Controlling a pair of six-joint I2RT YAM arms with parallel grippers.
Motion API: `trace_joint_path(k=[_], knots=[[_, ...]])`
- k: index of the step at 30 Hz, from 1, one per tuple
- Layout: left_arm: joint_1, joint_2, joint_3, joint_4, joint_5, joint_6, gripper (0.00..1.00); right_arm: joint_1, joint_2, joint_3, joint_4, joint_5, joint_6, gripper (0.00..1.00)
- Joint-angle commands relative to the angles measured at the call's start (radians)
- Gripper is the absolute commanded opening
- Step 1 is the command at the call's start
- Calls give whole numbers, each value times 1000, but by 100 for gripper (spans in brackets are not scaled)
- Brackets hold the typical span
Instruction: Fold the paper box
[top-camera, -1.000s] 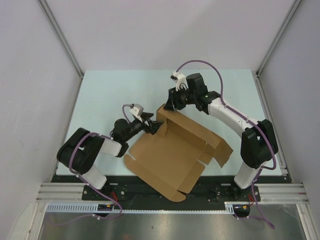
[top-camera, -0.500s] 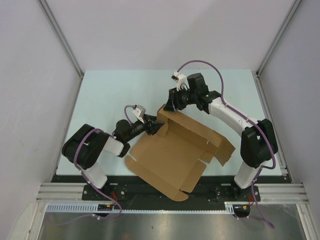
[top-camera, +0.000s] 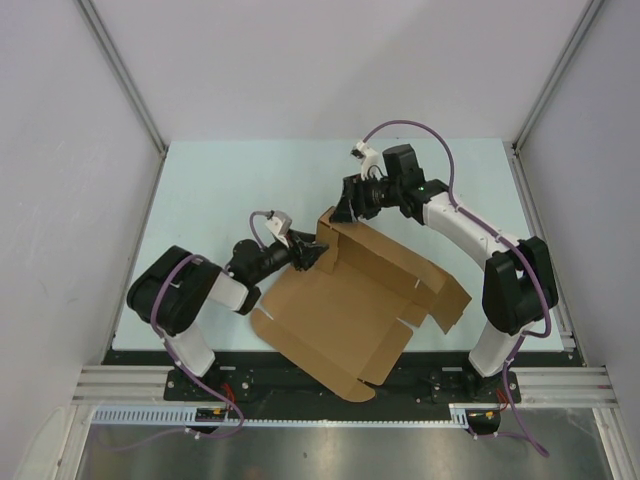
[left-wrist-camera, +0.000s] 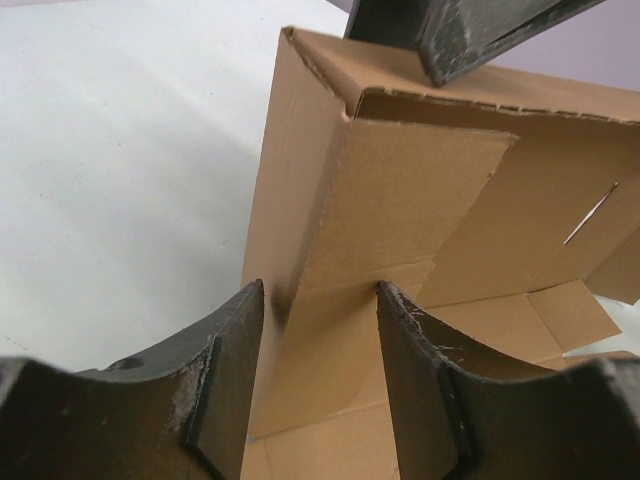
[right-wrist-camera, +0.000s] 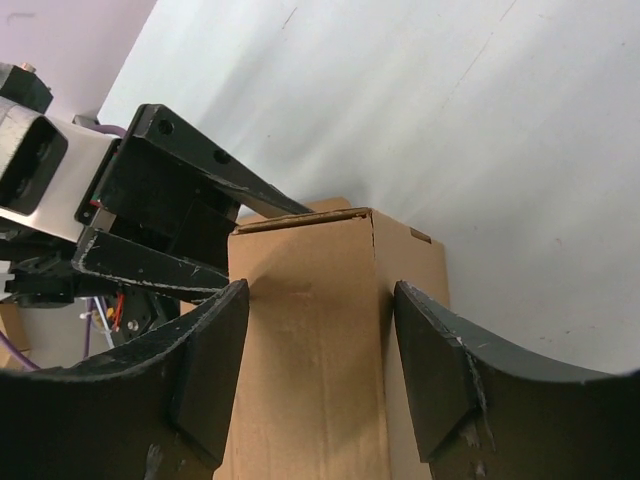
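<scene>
The paper box (top-camera: 340, 310) is brown cardboard lying mid-table, its base flat and its far-right wall folded upright. My left gripper (top-camera: 308, 254) comes in from the left at that raised corner. In the left wrist view the folded corner wall (left-wrist-camera: 400, 200) fills the gap of the left gripper (left-wrist-camera: 320, 290), but both fingers are still part open. My right gripper (top-camera: 343, 210) reaches the same corner from behind. In the right wrist view the right gripper (right-wrist-camera: 320, 290) stands open astride the upright wall (right-wrist-camera: 310, 300), with a thin gap on the right side.
The pale table (top-camera: 220, 190) is bare to the left and behind the box. Loose flaps of the box (top-camera: 445, 300) stick out towards the right arm's base. A metal rail (top-camera: 340, 385) runs along the near edge, with walls close on both sides.
The left gripper's jaws have narrowed around the box's corner wall. The right gripper's jaws have widened and it has turned a little.
</scene>
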Motion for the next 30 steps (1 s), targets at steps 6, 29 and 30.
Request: trace_joint_path(k=[6,29,30], knots=[[-17,-3,44,99,-42,38,59,10,-8,-4,-30,-39,9,63],[-95,-31,163,-140,-240,109,11,44,7,18,-70,-12,-10,61],[-97,-34,163,-145,-254,119,10,43,7,16,-70,-9,-10,61]])
